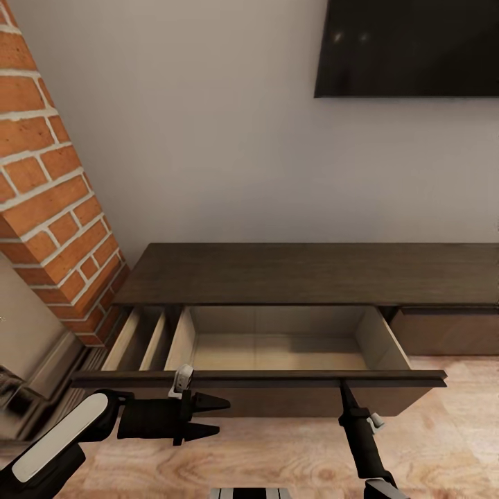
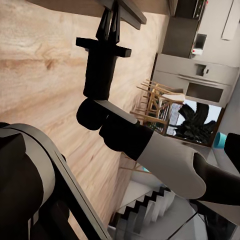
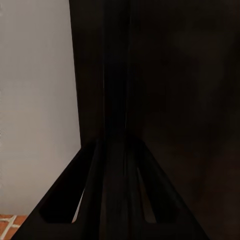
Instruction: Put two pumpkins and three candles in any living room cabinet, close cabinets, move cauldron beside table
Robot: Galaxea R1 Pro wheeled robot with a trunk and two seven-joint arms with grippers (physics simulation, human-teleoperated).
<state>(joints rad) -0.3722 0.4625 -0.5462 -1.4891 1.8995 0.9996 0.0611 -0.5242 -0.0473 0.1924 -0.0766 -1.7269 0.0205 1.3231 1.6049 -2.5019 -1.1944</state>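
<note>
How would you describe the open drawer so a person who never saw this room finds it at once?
Look below the black screen on the wall, at the long dark brown cabinet beside the brick column. The open drawer is its wide left one, pulled out toward the robot. Its pale empty interior sets it apart from the closed dark front to the right.

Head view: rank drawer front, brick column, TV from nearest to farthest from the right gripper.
From the right gripper:
1. Drawer front – right at the fingertips, on the open cabinet drawer.
2. Brick column – far left, against the wall.
3. TV – high on the wall, upper right.
</note>
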